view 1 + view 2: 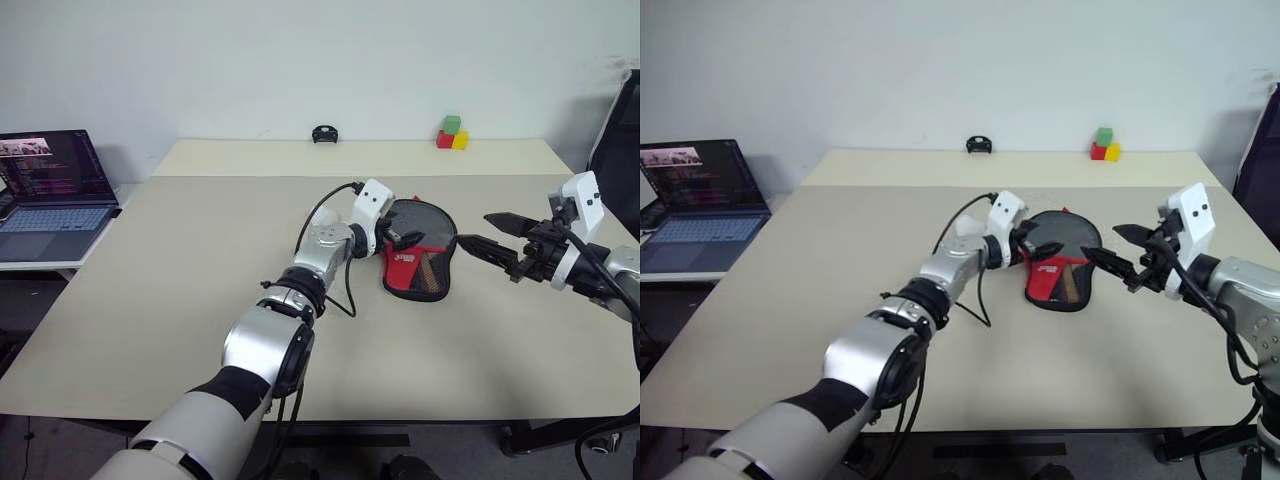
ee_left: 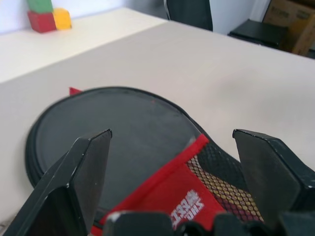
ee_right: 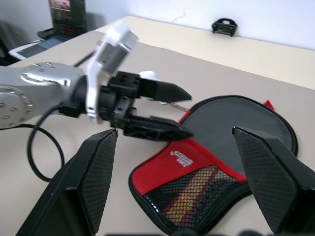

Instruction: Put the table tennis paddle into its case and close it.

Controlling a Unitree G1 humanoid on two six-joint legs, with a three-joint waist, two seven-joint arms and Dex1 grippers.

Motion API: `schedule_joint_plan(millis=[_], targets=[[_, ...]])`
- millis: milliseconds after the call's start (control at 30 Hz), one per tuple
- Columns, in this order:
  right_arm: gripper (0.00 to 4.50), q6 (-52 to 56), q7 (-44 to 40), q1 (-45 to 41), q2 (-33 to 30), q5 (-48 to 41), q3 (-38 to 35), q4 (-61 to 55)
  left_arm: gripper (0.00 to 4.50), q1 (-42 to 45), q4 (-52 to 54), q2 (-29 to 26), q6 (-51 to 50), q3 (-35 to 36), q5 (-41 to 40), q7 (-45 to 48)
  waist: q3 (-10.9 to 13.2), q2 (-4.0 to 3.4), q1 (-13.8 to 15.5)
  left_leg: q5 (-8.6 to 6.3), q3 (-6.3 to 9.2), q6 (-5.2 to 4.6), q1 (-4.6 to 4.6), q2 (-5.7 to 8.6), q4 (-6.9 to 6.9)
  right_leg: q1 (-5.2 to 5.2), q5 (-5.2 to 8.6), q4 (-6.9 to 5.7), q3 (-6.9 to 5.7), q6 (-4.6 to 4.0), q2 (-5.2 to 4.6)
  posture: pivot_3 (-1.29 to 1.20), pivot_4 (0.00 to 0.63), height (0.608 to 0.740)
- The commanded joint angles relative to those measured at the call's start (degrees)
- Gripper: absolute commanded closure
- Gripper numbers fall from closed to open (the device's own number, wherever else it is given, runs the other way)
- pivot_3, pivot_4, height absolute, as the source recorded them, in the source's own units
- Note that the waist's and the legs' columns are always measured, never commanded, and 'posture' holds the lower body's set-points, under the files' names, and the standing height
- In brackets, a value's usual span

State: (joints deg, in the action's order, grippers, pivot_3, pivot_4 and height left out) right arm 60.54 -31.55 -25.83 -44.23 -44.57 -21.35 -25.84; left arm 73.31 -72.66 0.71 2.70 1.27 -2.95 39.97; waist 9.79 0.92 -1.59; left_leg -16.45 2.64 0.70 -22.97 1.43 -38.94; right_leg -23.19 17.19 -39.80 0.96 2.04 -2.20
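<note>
The case (image 1: 420, 250) lies flat on the beige worktop (image 1: 180, 290), around its middle, with the round black part toward the far wall and the red panel with white lettering and the mesh pocket toward the robot. Through the mesh a light wooden shape with reddish stripes shows, which looks like the handle of the paddle (image 3: 194, 189); whether the whole blade is inside the cover cannot be told.

The left claw (image 1: 402, 238) reaches in from the left and hangs over the case's near left edge, above the red panel. Its two black fingers (image 2: 78, 172) stand wide apart and hold nothing. Whether they touch the fabric cannot be told.

The right claw (image 1: 487, 235) is on the right of the case, just beside its right edge, pointing toward it. Its fingers (image 3: 268, 172) are also spread wide and empty, with a gap between them and the case.

A small white ball (image 3: 146, 74) sits on the worktop just behind the left claw. At the far edge of the worktop stand a small black object (image 1: 323, 133) and a stack of blocks (image 1: 451, 133), green on top of red and yellow. An open laptop (image 1: 50, 190) rests on a lower surface to the left, well apart from the case. A black chair (image 1: 618, 130) stands at the right edge.
</note>
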Motion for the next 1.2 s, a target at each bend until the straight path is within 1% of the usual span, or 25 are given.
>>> schedule_joint_plan(millis=[33, 133, 200, 267, 333, 467, 533, 600, 700, 833, 1033, 1200], targets=[[0.44, -1.92, 2.51, 0.55, 1.97, 1.3, 0.75, 1.31, 0.18, 0.32, 3.69, -3.76, 2.44, 2.01, -1.86, 5.33, 0.0, 0.0, -0.05, 0.0, -0.01, 0.0, 0.01, 0.0, 0.0, 0.0, 0.0, -0.01, 0.0, 0.0, 0.0, 0.0, 0.15, 0.74], [0.44, -3.16, 6.0, -0.41, 4.63, 4.78, 3.11, 5.54, 0.18, -2.27, 7.69, -6.88, 0.72, 3.42, -4.55, 12.52, 0.0, -0.01, -0.32, 0.01, -0.05, 0.01, 0.06, -0.02, 0.0, -0.01, 0.0, -0.07, 0.04, 0.0, 0.02, 0.0, 0.15, 0.74], [0.03, -4.38, 6.48, -1.92, 5.47, 7.27, 5.28, 9.65, 0.18, -6.76, 15.15, -10.46, -0.47, 2.01, -5.34, 19.55, -0.02, -0.03, -0.3, 0.08, -0.09, 0.08, 0.09, -0.02, 0.02, -0.03, 0.0, -0.1, 0.06, 0.0, 0.01, 0.0, 0.15, 0.74], [0.01, -5.49, 6.58, -3.56, 6.2, 9.08, 6.84, 13.59, 0.18, -11.1, 23.27, -13.77, -3.27, 1.27, -6.58, 24.04, -0.02, -0.04, -0.39, 0.11, -0.09, 0.12, 0.08, -0.02, 0.02, -0.04, 0.0, -0.09, 0.06, 0.0, 0.01, 0.0, 0.15, 0.74], [0.01, -6.88, 7.26, -5.17, 6.71, 11.42, 8.22, 17.19, 0.18, -14.66, 31.24, -16.29, -7.8, 1.3, -8.62, 26.26, -0.02, -0.04, -0.31, 0.13, -0.07, 0.16, 0.06, -0.02, 0.01, -0.05, 0.0, -0.09, 0.08, 0.0, 0.01, 0.0, 0.15, 0.74], [0.01, -8.72, 7.65, -9.54, 8.29, 15.62, 10.94, 27.54, 0.18, -24.44, 51.9, -24.78, -18.79, 1.41, -13.91, 31.47, -0.02, -0.04, -0.27, 0.13, -0.01, 0.15, 0.0, -0.04, -0.01, -0.07, 0.0, -0.06, 0.15, 0.0, 0.0, 0.0, 0.15, 0.74], [0.01, -9.45, 7.24, -10.94, 9.1, 16.86, 11.78, 31.39, 0.18, -28.28, 59.06, -28.32, -21.87, 0.87, -14.96, 32.35, -0.02, -0.04, -0.26, 0.14, 0.02, 0.16, 0.01, -0.04, -0.01, -0.06, 0.0, -0.06, 0.19, -0.01, -0.01, 0.0, 0.15, 0.74], [0.01, -10.39, 6.74, -12.31, 10.13, 18.18, 12.84, 35.18, 0.18, -31.06, 63.99, -31.05, -23.96, 0.96, -15.46, 31.54, -0.02, -0.05, -0.17, 0.13, 0.03, 0.15, 0.02, -0.05, 0.0, -0.05, 0.0, -0.06, 0.19, -0.01, -0.02, 0.0, 0.15, 0.74], [0.01, -13.22, 6.09, -14.13, 12.01, 20.8, 14.99, 40.69, 0.18, -33.64, 68.95, -33.32, -26.51, 2.16, -16.58, 29.2, -0.02, -0.04, 0.01, 0.09, 0.04, 0.08, 0.02, -0.04, -0.03, -0.02, 0.0, -0.07, 0.16, -0.01, -0.03, 0.0, 0.15, 0.74], [0.01, -17.32, 5.15, -16.27, 14.49, 24.16, 17.37, 47.09, 0.18, -35.47, 72.05, -34.7, -28.16, 2.61, -17.27, 27.02, -0.02, -0.04, -0.11, 0.09, 0.06, 0.05, 0.03, -0.03, -0.04, -0.01, -0.01, -0.12, 0.13, -0.02, -0.04, 0.0, 0.15, 0.74], [0.01, -22.88, 3.42, -19.41, 16.2, 29.39, 20.28, 56.33, 0.18, -35.61, 72.7, -35.48, -28.49, 2.24, -18.01, 25.22, -0.02, -0.04, -0.27, 0.1, 0.04, 0.06, 0.05, -0.04, -0.04, -0.01, -0.01, -0.12, 0.14, -0.02, -0.03, 0.0, 0.15, 0.74], [0.01, -24.21, 0.98, -21.39, 17.37, 30.98, 21.06, 61.23, 0.18, -35.12, 72.0, -35.82, -27.72, 1.72, -18.03, 24.64, -0.03, -0.03, -0.45, 0.1, 0.03, 0.06, 0.1, -0.05, -0.04, 0.0, -0.01, -0.15, 0.15, -0.03, -0.01, 0.0, 0.15, 0.74]])
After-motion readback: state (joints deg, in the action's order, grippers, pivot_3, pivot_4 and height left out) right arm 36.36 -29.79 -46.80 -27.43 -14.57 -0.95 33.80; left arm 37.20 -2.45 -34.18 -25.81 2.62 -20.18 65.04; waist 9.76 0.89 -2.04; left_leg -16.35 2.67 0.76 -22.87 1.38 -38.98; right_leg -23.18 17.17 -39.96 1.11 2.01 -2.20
